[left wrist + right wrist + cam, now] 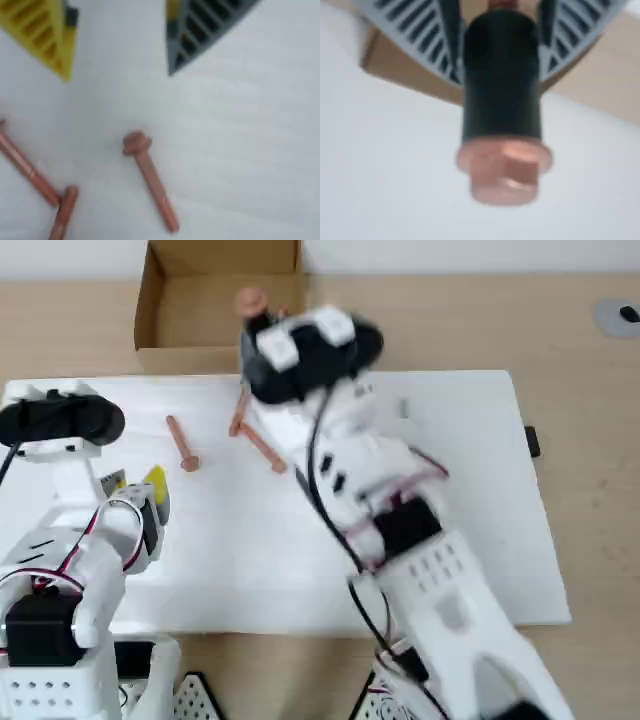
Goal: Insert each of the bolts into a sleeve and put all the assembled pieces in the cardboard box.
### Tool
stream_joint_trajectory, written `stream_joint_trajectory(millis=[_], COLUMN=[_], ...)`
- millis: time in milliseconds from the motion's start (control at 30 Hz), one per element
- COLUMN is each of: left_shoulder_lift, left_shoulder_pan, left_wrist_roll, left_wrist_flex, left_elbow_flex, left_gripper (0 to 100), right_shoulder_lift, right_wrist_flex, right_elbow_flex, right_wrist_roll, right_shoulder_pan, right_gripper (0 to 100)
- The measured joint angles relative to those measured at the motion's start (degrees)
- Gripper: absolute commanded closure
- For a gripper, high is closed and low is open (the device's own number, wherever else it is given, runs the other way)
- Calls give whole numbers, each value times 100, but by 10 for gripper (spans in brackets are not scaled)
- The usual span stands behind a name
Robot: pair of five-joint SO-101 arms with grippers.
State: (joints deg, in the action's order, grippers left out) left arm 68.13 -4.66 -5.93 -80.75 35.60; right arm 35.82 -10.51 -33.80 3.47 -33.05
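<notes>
My right gripper point(500, 40) is shut on a black sleeve point(501, 80) with a copper bolt through it, whose head point(504, 172) points toward the camera. In the high view that gripper point(262, 325) hangs at the near right edge of the cardboard box point(170, 310), the bolt head point(250, 302) just over the rim. My left gripper point(117, 72) stands open above the white board, yellow finger point(47, 35) and dark finger point(200, 30) wide apart. A loose bolt point(150, 185) lies just beyond it, and two more bolts point(30, 172) touch at their ends.
The white board point(450, 540) covers most of the wooden table. On it lie a single bolt point(182, 443) and a pair of bolts point(255, 435) close under the right arm. A dark round thing point(620, 315) sits at the table's far right.
</notes>
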Motion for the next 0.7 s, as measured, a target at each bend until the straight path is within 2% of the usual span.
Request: stream_joint_trajectory(millis=[100,233,400,700], left_shoulder_lift=[0,0,0,0], left_shoulder_pan=[-26,-44,-70,-70], left_wrist_roll=[-9,158,255,255], left_wrist_flex=[-158,-290,-308,-308], left_elbow_flex=[0,0,0,0], left_gripper=[865,864,864,864], right_shoulder_lift=[-1011,-2347,-3991,-7156], right_wrist_flex=[677,1213,1310,1310], right_elbow_flex=[281,914,2066,4396], right_wrist_roll=[70,519,905,949], right_shoulder_pan=[299,615,870,1213], right_gripper=[989,989,987,984])
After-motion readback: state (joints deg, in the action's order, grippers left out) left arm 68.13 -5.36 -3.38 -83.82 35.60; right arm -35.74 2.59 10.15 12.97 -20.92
